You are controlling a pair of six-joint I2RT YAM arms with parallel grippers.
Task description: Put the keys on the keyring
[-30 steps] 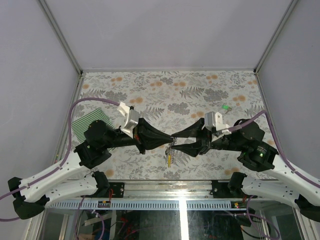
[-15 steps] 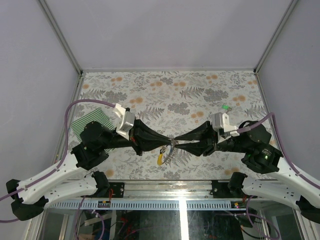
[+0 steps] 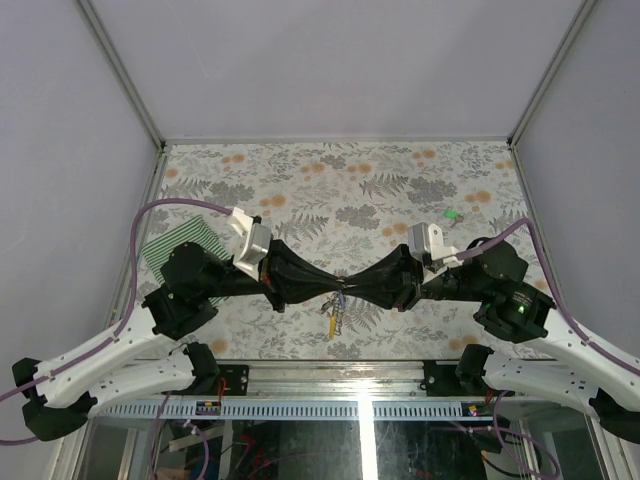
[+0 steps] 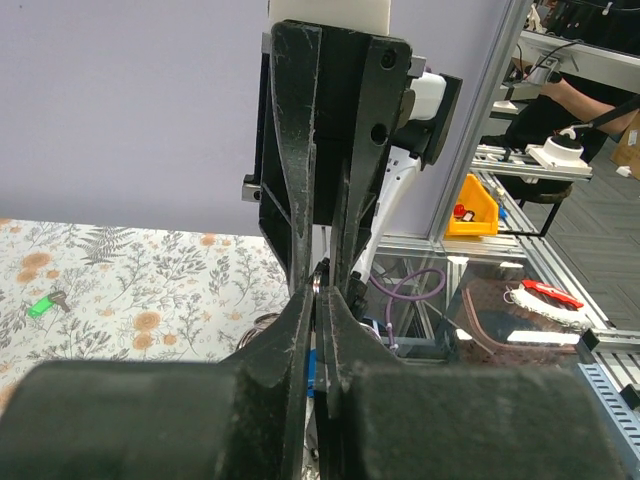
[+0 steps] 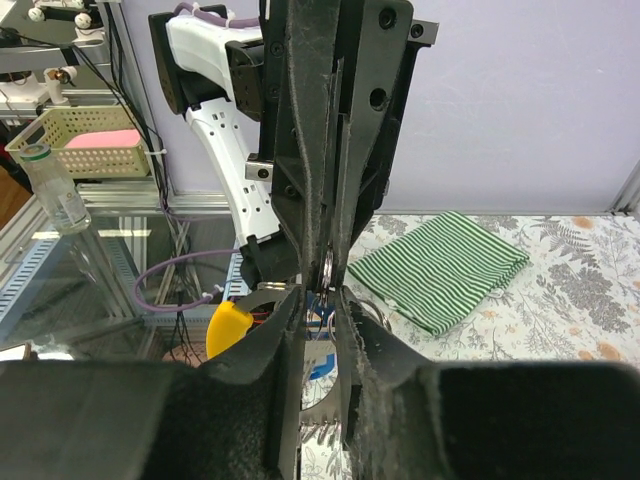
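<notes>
The striped cloth (image 3: 178,248) lies at the left edge of the worktop (image 3: 350,185), where it lay a second ago. The left arm has barely shifted since half a second ago. The left hand (image 4: 319,300) is clenched, its fingers pressed flat together on the keyring (image 3: 334,312), as before. The chain hangs clear of the worktop below the point where the two hands meet tip to tip, near the front middle. Its yellow tag (image 3: 328,325) hung out to the left half a second ago and now hangs nearly straight down. The blue key (image 5: 318,367) dangles on the chain just beside the tag, under the fingertips.

The right arm has drawn back in towards the centre, so its wrist sits further left than half a second ago. The right hand (image 5: 322,300) has narrowed over the last second. Its fingers stand close on either side of a silvery ring of the chain, but I cannot tell whether they clamp it. The green key (image 3: 452,214) lies alone on the worktop, well apart to the right and behind the right wrist, unmoved.

The worktop is covered in a grey fern and orange flower print. Plain lilac walls (image 3: 330,60) in metal framing close in three sides. Outside the cell, the wrist views show a yellow bin (image 4: 470,205), a cream basket (image 5: 85,150) and a clear bottle (image 5: 55,190).
</notes>
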